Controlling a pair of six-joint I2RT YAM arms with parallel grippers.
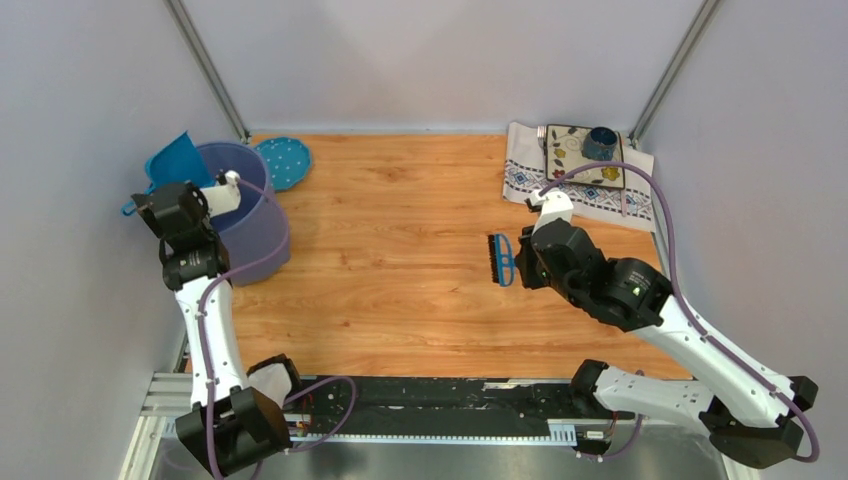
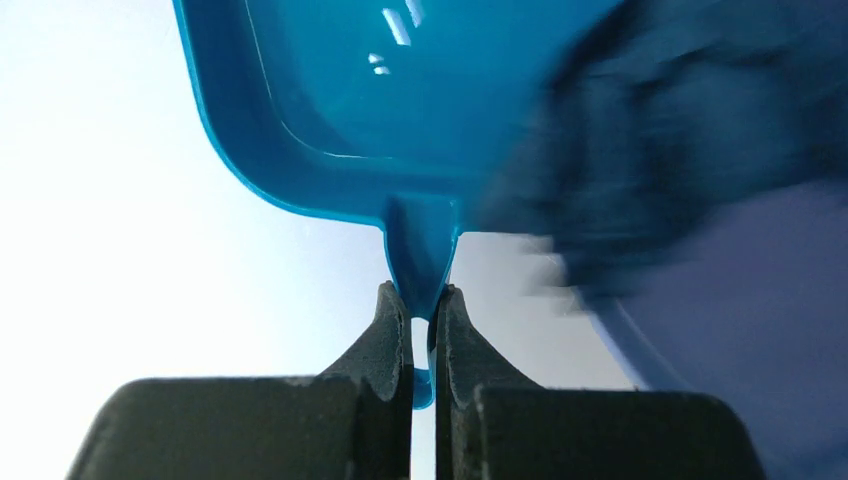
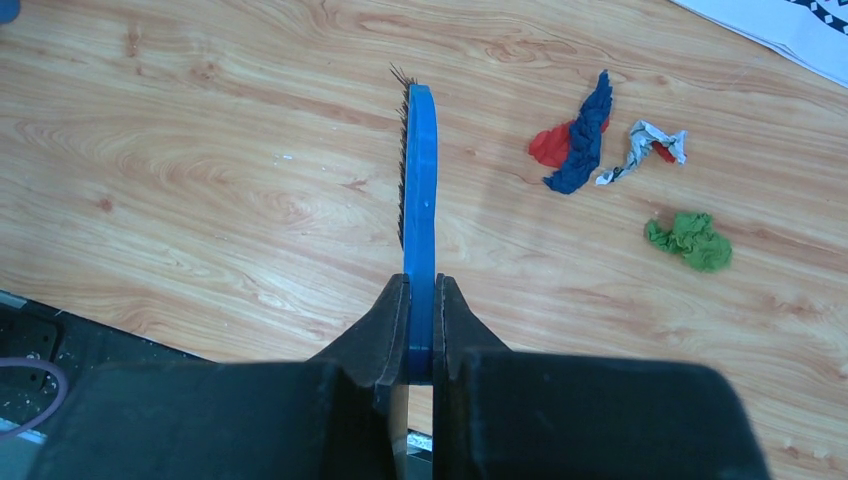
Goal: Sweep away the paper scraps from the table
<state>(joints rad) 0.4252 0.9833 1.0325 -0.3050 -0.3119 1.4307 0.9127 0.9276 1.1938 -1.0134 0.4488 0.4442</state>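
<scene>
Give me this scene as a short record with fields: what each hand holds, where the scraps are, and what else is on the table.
left hand: shut on the dustpan handle, at the bin's left rim
right hand: shut on the brush, bristles facing left
scraps: red, dark blue, white-grey and green, loose on the table, right of the brush in the right wrist view; hidden under the right arm in the top view
other: dotted lid behind the bin; cloth with a cup at the far right corner

Overhead the right arm (image 1: 640, 300) hides the paper scraps (image 3: 580, 145); the left-wrist bin (image 2: 730, 330) is blurred.
</scene>
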